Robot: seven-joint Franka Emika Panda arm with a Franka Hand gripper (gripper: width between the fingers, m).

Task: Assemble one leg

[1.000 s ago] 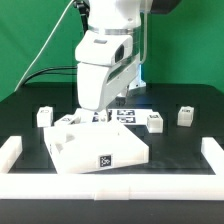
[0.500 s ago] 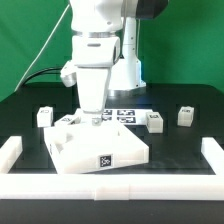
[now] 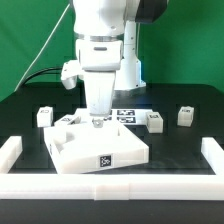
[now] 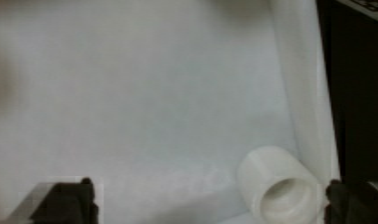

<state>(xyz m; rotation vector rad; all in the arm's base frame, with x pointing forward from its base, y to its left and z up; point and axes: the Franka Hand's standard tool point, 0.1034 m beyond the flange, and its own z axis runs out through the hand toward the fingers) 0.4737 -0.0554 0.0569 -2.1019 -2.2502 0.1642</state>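
Plainly, we have the fingers (image 4: 65, 200) spread wide and empty, hanging low over the far part of the white panel (image 3: 85, 150). Between the tips the wrist view shows only panel surface, with a rounded white socket (image 4: 275, 178) nearer one of them. The leg (image 3: 154, 121) lies on the black tabletop (image 3: 180, 140), just beside the marker board (image 3: 125, 115) on the exterior view's right, apart from the panel and from our fingers. Another block (image 3: 44, 116) sits off the panel on the exterior view's left, and a third block (image 3: 186, 115) lies farther to the right.

We judge that no leg has been fetched yet. Going lower here could drive the tips into the panel and push it, so the sockets would end up out of place. When we reach for the leg, a finger could land on the marker board beside it. A grip off the block's middle could also tip it or send it skidding.
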